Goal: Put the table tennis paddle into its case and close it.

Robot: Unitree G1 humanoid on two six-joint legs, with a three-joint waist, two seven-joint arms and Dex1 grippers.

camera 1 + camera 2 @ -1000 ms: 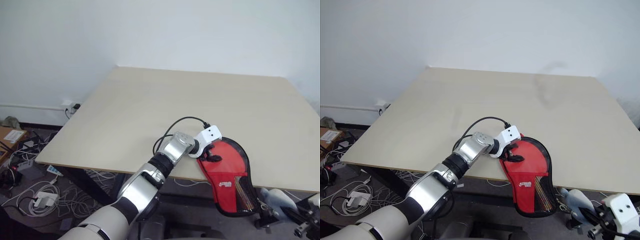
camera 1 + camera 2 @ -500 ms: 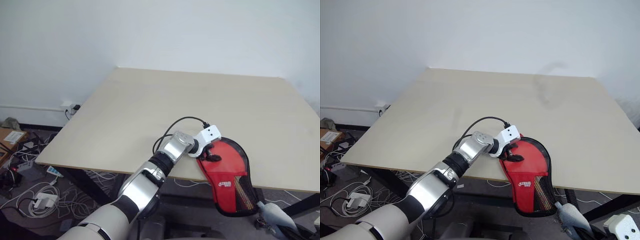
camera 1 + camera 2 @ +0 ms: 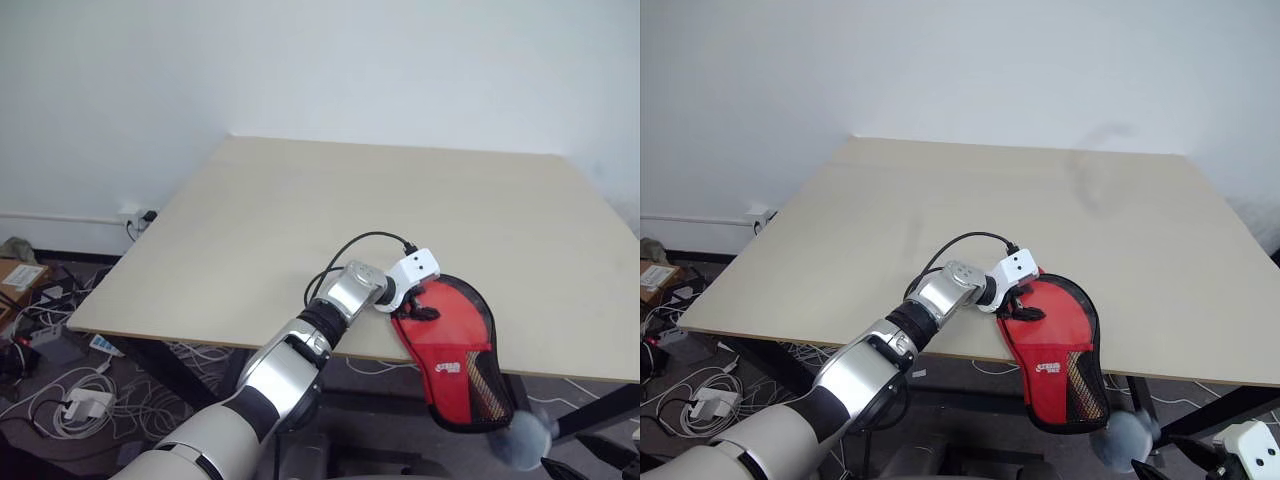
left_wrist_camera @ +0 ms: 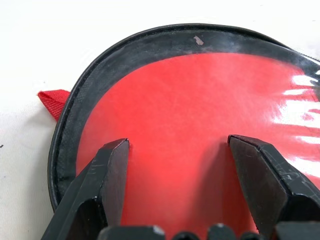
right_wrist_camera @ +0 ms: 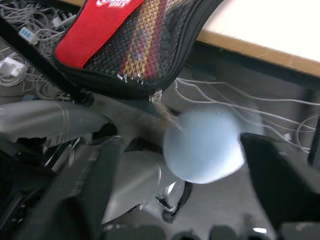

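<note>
Since a moment before, the right end effector had opened, letting go of a pale ball tied to the case. Left end effector rested open on it at the surface edge.

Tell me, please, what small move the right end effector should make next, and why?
Probably draw the right end effector back, clear of the pale ball-shaped pull. Its fingers stand open with the pull hanging loose between them, the table tennis paddle's handle shows through the case's mesh, and the zipper rim there looks shut. The left end effector rests open on the red panel.
</note>
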